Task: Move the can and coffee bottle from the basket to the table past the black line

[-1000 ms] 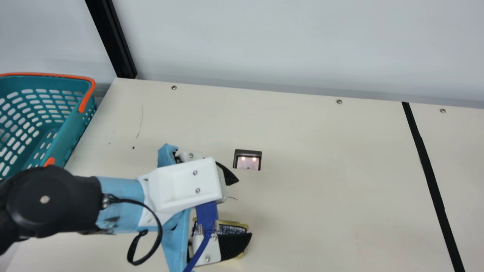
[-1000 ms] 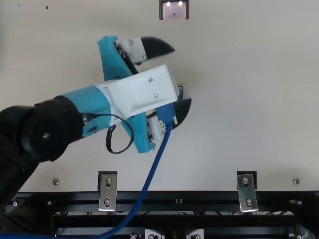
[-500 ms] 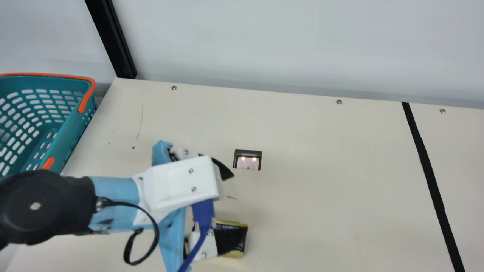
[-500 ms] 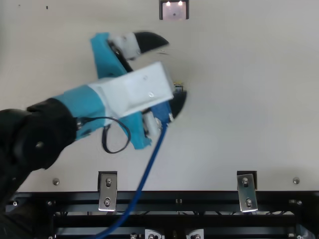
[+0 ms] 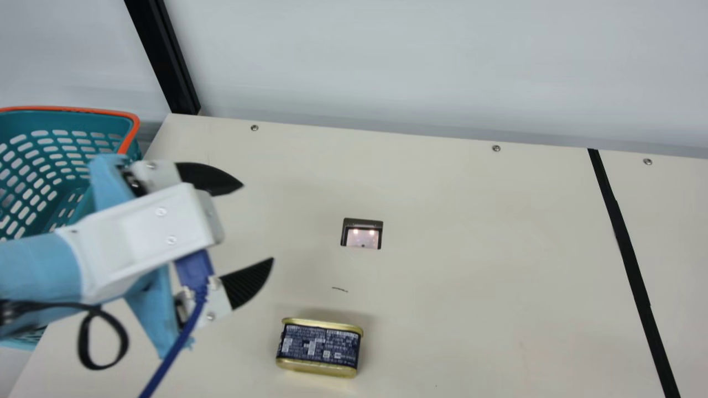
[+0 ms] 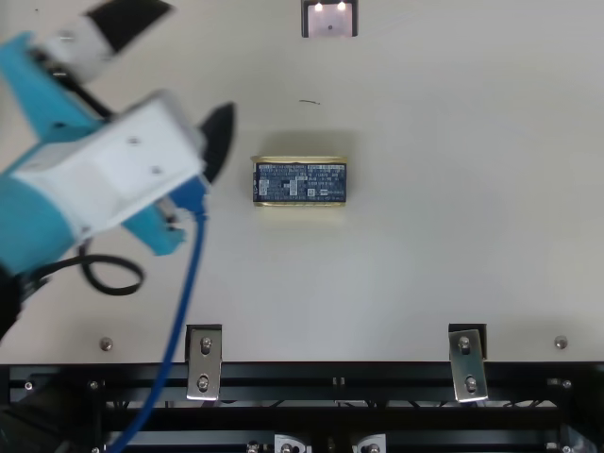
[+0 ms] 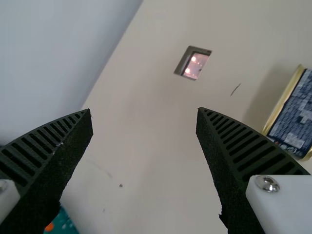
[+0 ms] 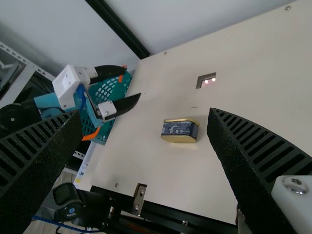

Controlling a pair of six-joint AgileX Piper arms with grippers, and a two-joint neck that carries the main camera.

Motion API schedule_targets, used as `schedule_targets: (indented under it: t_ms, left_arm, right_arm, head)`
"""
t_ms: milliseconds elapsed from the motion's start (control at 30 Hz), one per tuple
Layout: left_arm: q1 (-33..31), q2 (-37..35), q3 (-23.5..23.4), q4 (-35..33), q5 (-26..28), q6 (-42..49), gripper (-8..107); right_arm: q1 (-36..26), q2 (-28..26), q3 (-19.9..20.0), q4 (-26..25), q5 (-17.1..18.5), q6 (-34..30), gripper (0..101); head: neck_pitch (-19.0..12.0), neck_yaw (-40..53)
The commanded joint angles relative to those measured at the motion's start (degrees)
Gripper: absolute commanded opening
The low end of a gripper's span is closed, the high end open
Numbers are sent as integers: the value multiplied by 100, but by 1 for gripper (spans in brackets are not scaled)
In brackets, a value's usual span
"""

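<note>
At the far left stands the basket (image 5: 66, 119), teal with an orange rim, beside the table (image 5: 470, 221), its near part behind the robot's left arm. Next comes the left gripper (image 5: 258, 221), raised over the table's left part, its two ribbed fingers spread wide, tips well apart, with nothing in their grasp. To the right of it, apart from the fingers, the can (image 5: 319, 345) lies on its side on the table, dark label up, one gold end toward the far side and one toward the near side. Beyond it is a short dark mark (image 5: 339, 289), and beyond that, slightly to the right, a small window (image 5: 362, 235) with two lights. Well to the right, the black line (image 5: 629, 251) runs from the table's far edge toward the near side; the can is left of it. In the right wrist view, the right gripper (image 8: 145, 111) has its fingers wide apart too, holding nothing.
</note>
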Motion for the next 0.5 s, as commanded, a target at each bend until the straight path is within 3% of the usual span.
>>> schedule_targets:
  t_ms: [0,467]
  left_arm:
    - [99,-355,62,794,50,-591,90]
    - [299,-1957,891,2389,308,-2739,90]
  right_arm:
    - [164,126,31,-95,-107,-25,101]
    - [1751,1739,111,-1007,-1383,43,101]
  head:
    - [-20,-30]
    - [-20,-30]
